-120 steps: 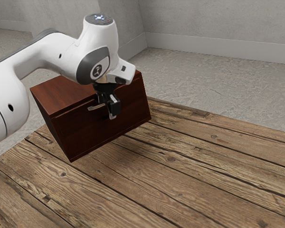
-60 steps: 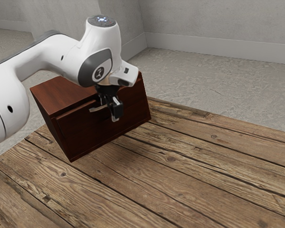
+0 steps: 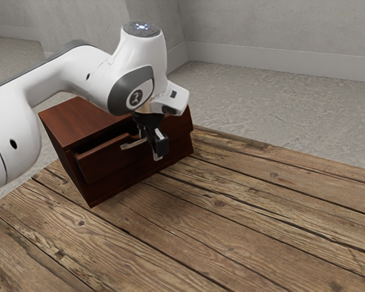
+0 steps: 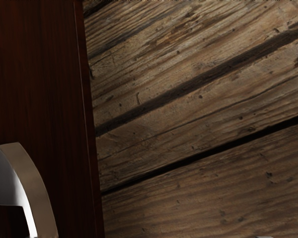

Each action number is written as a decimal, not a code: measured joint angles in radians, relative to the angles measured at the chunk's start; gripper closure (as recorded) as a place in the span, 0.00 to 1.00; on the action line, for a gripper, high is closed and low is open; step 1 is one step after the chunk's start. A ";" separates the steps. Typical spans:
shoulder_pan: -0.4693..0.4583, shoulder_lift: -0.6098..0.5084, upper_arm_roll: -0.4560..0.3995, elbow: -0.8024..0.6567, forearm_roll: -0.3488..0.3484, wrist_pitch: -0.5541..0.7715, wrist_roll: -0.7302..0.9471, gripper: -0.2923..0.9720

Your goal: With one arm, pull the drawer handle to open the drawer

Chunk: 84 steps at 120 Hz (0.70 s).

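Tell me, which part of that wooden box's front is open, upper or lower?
The upper drawer, whose handle the gripper holds: it juts out from the box, while the lower front sits further back.

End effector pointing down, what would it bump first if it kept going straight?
Likely the brown wooden plank table, just in front of the dark red-brown drawer front. The black end effector sits at the curved silver handle, pointing down; depth is unclear.

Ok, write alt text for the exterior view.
The black pincer of a white robot arm grips the silver drawer handle of a dark wooden cabinet, its drawer partly pulled out. The cabinet sits on a plank table.
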<state>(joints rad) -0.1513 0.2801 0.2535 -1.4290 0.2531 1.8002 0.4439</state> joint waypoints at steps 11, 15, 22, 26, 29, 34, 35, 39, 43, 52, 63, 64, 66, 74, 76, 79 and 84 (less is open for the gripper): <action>-0.009 -0.010 -0.001 -0.013 0.001 0.000 -0.005 0.34; -0.011 -0.013 -0.003 -0.017 0.001 0.000 -0.007 0.34; -0.015 -0.020 -0.004 -0.023 0.001 0.000 -0.010 0.35; -0.018 -0.022 -0.005 -0.025 0.001 -0.001 -0.012 0.35; -0.019 -0.024 -0.006 -0.026 0.001 -0.001 -0.013 0.35; -0.017 -0.027 -0.012 -0.028 0.000 -0.002 -0.015 0.38; -0.017 -0.029 -0.013 -0.029 0.000 -0.002 -0.016 0.38; -0.019 -0.036 -0.017 -0.036 0.000 -0.002 -0.018 0.39; -0.022 -0.041 -0.020 -0.041 0.000 -0.002 -0.020 0.40; -0.024 -0.046 -0.027 -0.050 0.002 -0.003 -0.025 0.38; -0.020 -0.053 -0.041 -0.056 0.007 -0.003 -0.032 0.39; -0.019 -0.053 -0.043 -0.057 0.007 -0.003 -0.033 0.39; -0.019 -0.054 -0.045 -0.058 0.008 -0.004 -0.034 0.39; -0.018 -0.059 -0.053 -0.063 0.010 -0.005 -0.040 0.40; -0.017 -0.060 -0.055 -0.064 0.010 -0.005 -0.041 0.40; -0.017 -0.062 -0.059 -0.066 0.011 -0.005 -0.043 0.40; -0.018 -0.065 -0.062 -0.069 0.011 -0.006 -0.046 0.41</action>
<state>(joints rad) -0.1691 0.2156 0.1914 -1.4980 0.2645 1.7942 0.3976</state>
